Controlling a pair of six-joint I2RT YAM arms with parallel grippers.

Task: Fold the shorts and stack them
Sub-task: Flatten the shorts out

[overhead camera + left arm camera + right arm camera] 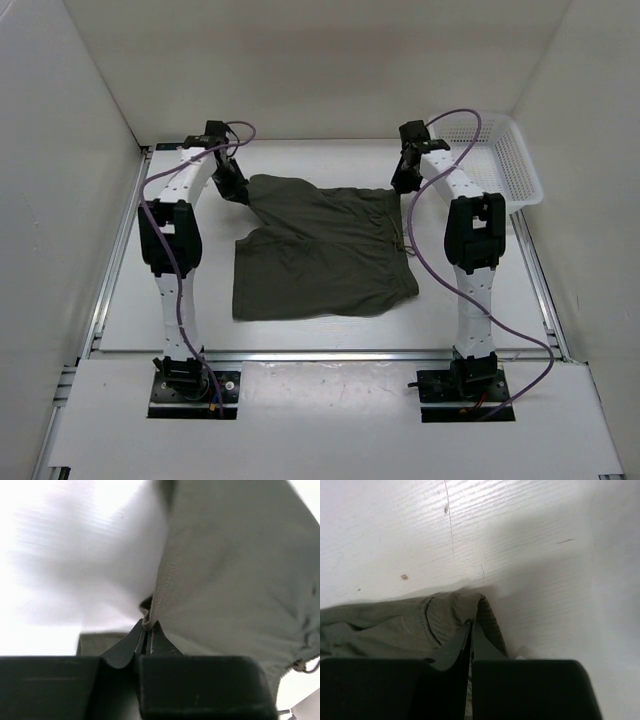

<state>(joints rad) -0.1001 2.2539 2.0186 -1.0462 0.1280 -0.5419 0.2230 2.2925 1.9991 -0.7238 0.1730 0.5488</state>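
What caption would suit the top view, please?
The left gripper and right gripper pinch the shorts' far edge, basket alongside.

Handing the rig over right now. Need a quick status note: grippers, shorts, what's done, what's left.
Left gripper: fingers shut on the far-left corner of the dark olive-green fabric shorts.
Right gripper: fingers shut on the far-right corner, at the waistband.
Shorts: spread out on the white table between the arms, waistband to the right.
Done: both far corners gripped; no fold visible.
Left: fold, probably far edge toward near edge, then stack.
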